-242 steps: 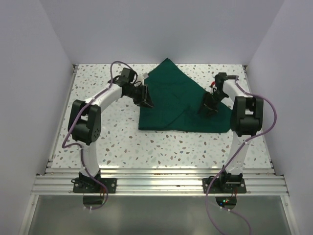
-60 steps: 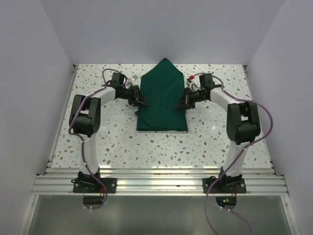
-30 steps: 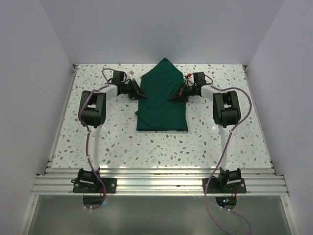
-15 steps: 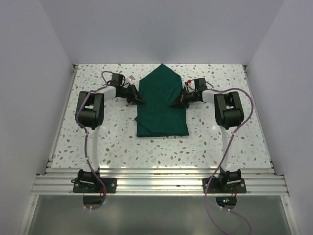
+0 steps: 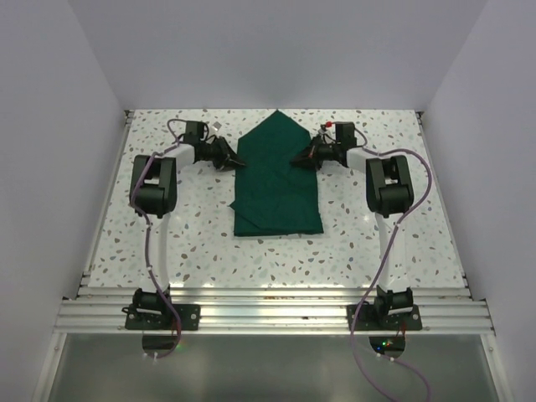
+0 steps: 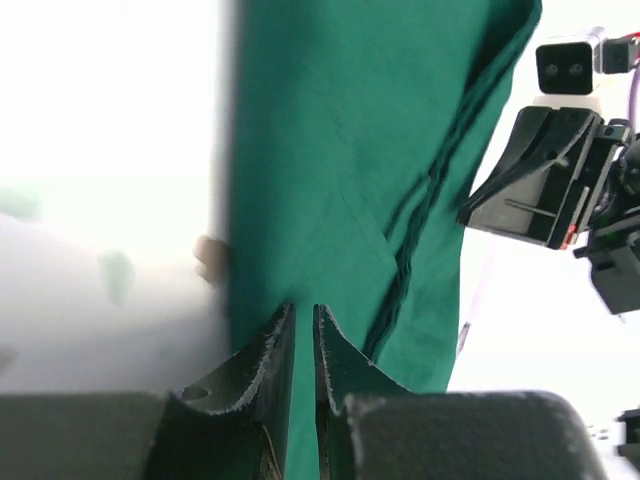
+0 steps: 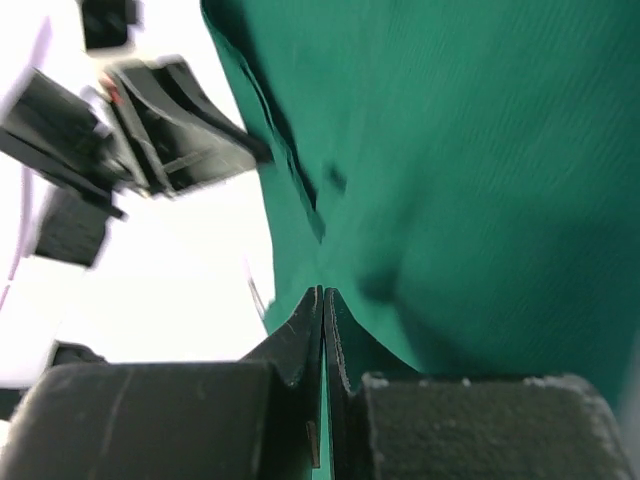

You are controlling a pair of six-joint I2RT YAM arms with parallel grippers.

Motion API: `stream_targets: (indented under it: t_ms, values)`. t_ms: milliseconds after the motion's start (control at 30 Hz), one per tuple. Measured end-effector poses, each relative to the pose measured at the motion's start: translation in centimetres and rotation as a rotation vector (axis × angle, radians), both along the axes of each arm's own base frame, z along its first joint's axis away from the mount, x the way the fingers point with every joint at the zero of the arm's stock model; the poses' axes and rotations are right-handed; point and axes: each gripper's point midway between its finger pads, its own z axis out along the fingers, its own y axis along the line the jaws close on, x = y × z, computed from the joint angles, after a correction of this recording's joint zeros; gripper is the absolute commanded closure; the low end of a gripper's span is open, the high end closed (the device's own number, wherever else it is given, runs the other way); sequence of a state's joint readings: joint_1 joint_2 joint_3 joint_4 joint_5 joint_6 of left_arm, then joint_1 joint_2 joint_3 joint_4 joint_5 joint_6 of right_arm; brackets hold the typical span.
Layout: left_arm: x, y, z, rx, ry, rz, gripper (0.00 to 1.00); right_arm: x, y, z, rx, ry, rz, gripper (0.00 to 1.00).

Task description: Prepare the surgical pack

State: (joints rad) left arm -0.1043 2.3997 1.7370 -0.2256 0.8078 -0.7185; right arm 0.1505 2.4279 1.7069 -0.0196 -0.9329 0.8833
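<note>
Folded surgical pack is laid centre-far on the surface, long axis near-to-far, pointed tip toward the far edge. Its opposite sides are under the left end effector and right end effector, jaws almost fully closed.

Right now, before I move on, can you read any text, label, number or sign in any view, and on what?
No readable text.
The surgical pack is plain green cloth, no tag showing.
The left gripper and right gripper show no legible markings.
The table carries only speckles.
</note>
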Motion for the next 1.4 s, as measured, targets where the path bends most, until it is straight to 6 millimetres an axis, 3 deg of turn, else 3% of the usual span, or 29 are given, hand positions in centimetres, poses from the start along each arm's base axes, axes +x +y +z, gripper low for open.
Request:
stream_targets:
  t_ms: [200, 433, 667, 867, 1133, 1400]
  values:
    - [1.0, -0.1, -0.8, -0.087, 0.033, 0.017, 0.83, 2.9, -1.9, -2.5, 0.042, 0.027, -0.077, 1.00]
    - [2.0, -0.3, -0.5, -0.127, 0.006, 0.027, 0.80, 5.7, -3.4, -1.7, 0.121, 0.002, -0.140, 1.00]
    - [5.0, 0.1, 0.6, -0.151, -0.068, 0.094, 0.76, 9.2, -4.4, -1.4, 0.116, -0.034, -0.210, 0.98]
    - [8.8, 0.0, 0.5, -0.183, -0.111, 0.143, 0.71, 12.0, -5.2, -1.6, 0.067, -0.056, -0.277, 0.86]
    - [10.3, 0.5, 0.8, -0.178, -0.166, 0.189, 0.63, 13.7, -7.0, -0.7, -0.003, -0.117, -0.315, 0.63]
    - [11.4, 3.3, 2.4, -0.086, -0.259, 0.262, 0.55, 14.0, -11.3, 0.5, -0.111, -0.166, -0.349, 0.55]
